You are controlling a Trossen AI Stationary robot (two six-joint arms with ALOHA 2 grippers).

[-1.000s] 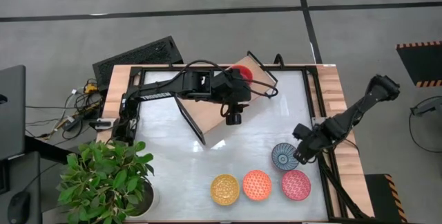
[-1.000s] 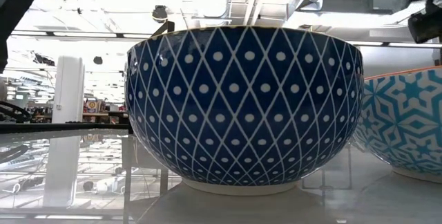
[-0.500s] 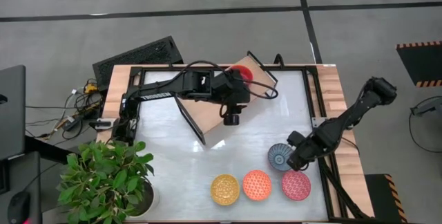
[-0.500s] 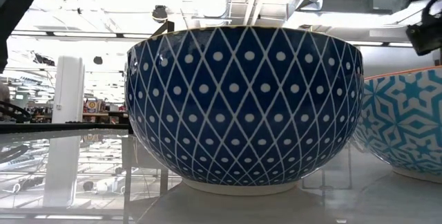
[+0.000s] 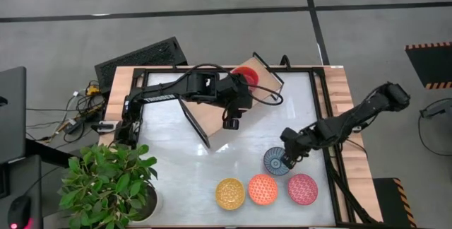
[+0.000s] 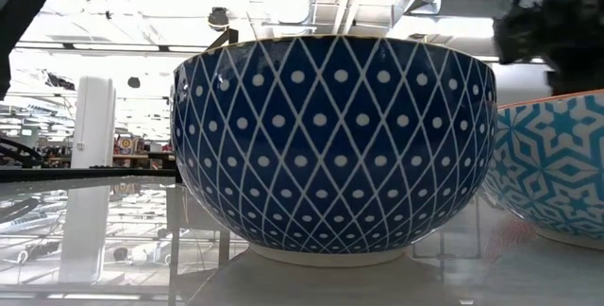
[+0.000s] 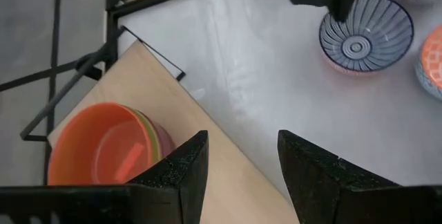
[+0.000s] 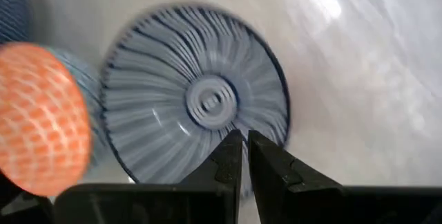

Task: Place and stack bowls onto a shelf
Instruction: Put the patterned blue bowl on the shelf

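Observation:
The shelf (image 5: pixel 209 119) is a light-wood board with black frame ends, lying at an angle at the table's far middle. A stack of bowls with a red-orange one on top (image 5: pixel 246 75) stands on its far end and shows in the left wrist view (image 7: pixel 103 148). My left gripper (image 5: pixel 231 122) hangs open and empty over the board (image 7: pixel 238 172). My right gripper (image 5: pixel 287 155) is shut on a blue-white striped bowl (image 5: pixel 275 161) at the near right. Yellow (image 5: pixel 229 192), orange (image 5: pixel 262 189) and pink (image 5: pixel 302 189) bowls stand in a row near the front edge. My right gripper pinches the blue-white bowl's rim (image 8: pixel 279 138) between its two fingers, on the side of the bowl toward the table's right. The fingers slant down from the right. The bowl keeps its open side up; whether it is clear of the table I cannot tell.
A dark-blue patterned bowl side (image 6: pixel 330 145) fills the low view, with a lighter blue one (image 6: pixel 557 174) beside it. A black frame (image 5: pixel 321 95) runs around the white tabletop. A potted plant (image 5: pixel 106 179) stands at the near left corner.
My right gripper has gone toward the table's left edge with the blue-white bowl, which has moved with it, away from the pink bowl and to a spot beyond the orange one. My left gripper has drifted a little toward the table's left over the board.

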